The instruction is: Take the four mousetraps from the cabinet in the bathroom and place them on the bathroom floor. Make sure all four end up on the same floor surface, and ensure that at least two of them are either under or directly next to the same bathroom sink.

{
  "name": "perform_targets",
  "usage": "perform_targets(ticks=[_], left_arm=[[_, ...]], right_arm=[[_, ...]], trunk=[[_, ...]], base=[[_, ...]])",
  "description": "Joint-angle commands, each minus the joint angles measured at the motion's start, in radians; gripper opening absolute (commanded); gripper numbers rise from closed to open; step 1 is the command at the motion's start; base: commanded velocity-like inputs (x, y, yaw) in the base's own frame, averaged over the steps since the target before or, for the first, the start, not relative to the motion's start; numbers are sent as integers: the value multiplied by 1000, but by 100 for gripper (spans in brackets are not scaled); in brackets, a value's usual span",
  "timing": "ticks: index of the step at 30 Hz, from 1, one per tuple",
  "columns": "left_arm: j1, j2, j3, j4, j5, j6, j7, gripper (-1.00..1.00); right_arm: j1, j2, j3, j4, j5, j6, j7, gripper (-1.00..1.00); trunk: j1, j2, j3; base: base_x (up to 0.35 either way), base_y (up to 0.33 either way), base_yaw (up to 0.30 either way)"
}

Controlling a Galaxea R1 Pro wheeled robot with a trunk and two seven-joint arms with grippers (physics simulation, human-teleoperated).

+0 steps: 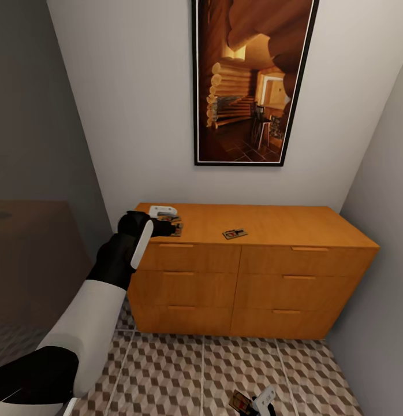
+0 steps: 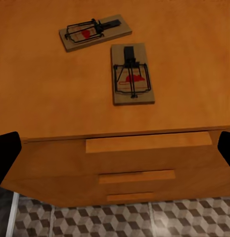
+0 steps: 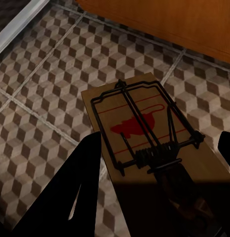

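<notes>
Each mousetrap is a small flat board of pale brown wood carrying dark wire parts, a spring coil and a red printed mark. Four can be counted. Two lie on top of the cabinet (image 1: 253, 231) near its front left corner: in the left wrist view one mousetrap (image 2: 132, 74) lies with its long side running back from the front edge, and a second mousetrap (image 2: 94, 32) lies slantwise just behind it, close by but apart. A third mousetrap (image 1: 235, 233) lies alone near the front edge of the cabinet top, about midway along it. The fourth mousetrap (image 3: 144, 133) is in the right gripper (image 3: 159, 163), low over the bathroom floor (image 3: 40, 84) in front of the cabinet; the dark fingers stand on either side of the board and appear clamped on it. The left gripper (image 1: 167, 222) hovers over the cabinet's front left corner, above the pair, its dark fingertips (image 2: 6, 153) spread wide apart and touching nothing. The cabinet is a low orange-brown chest with six drawers, three on each side, each with a slim handle. The floor has square tiles printed with brown, beige and white cubes. One tall framed picture (image 1: 253, 81) hangs on the wall above the cabinet.
</notes>
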Motion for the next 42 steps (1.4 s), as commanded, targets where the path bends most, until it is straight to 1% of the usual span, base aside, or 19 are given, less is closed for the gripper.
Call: perform_targets(ticks=[1, 4, 6, 11, 31, 42], left_arm=[[-1, -1, -2, -1, 8, 4, 9, 100], [-1, -5, -6, 0, 8, 4, 9, 100], [0, -8, -17, 2, 8, 4, 9, 100], [-1, -9, -26, 10, 8, 4, 9, 100], [-1, -8, -29, 29, 10, 4, 8, 100], [0, -8, -29, 40, 13, 4, 8, 100]], right_arm=[[-1, 0, -7, 0, 4, -2, 3, -100], [-1, 0, -7, 0, 4, -2, 2, -100], [-1, 0, -7, 0, 4, -2, 2, -100], [-1, 0, -7, 0, 4, -2, 2, -100], [-1, 0, -7, 0, 4, -2, 2, -100], [-1, 0, -7, 0, 4, -3, 2, -100]], trunk=[[0, -1, -1], [0, -1, -1], [0, -1, -1], [0, -1, -1], [0, -1, -1], [0, -1, -1]], base=[[71, 0, 0], [79, 0, 0], [89, 0, 0], [89, 0, 0], [15, 0, 0], [164, 0, 0]])
